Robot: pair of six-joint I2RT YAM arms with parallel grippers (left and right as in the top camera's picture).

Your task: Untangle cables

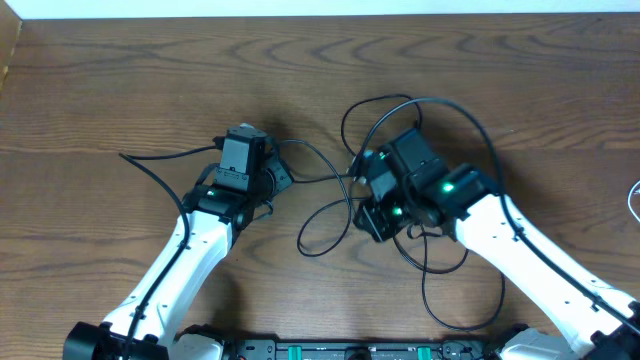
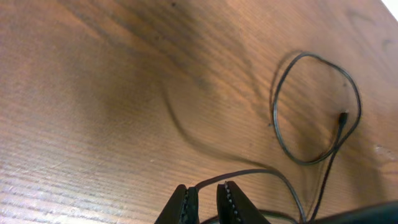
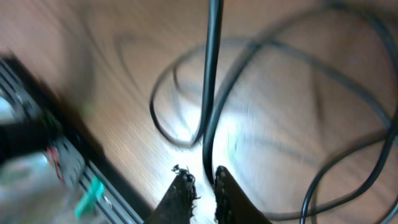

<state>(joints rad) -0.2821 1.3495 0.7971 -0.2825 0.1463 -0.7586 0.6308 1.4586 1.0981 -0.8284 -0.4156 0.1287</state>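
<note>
Thin black cables (image 1: 322, 222) lie in overlapping loops on the wooden table between and under my two arms. In the left wrist view, one black cable (image 2: 249, 172) runs into the narrow gap of my left gripper (image 2: 206, 185). The jaws stand slightly apart, wider than the cord. Beyond it lies a loop (image 2: 283, 134) with a small plug end (image 2: 342, 117). My right gripper (image 3: 202, 171) also shows a small gap. A black cable (image 3: 210, 93) drops into that gap, against the right finger. From overhead, the left gripper (image 1: 278, 178) and right gripper (image 1: 372, 218) are held well above the tangle.
A large cable loop (image 1: 455, 290) reaches toward the black base rail (image 1: 350, 350) at the front edge. A bit of white cord (image 1: 635, 200) shows at the right edge. A thin black cord (image 1: 150, 165) trails left of the left arm.
</note>
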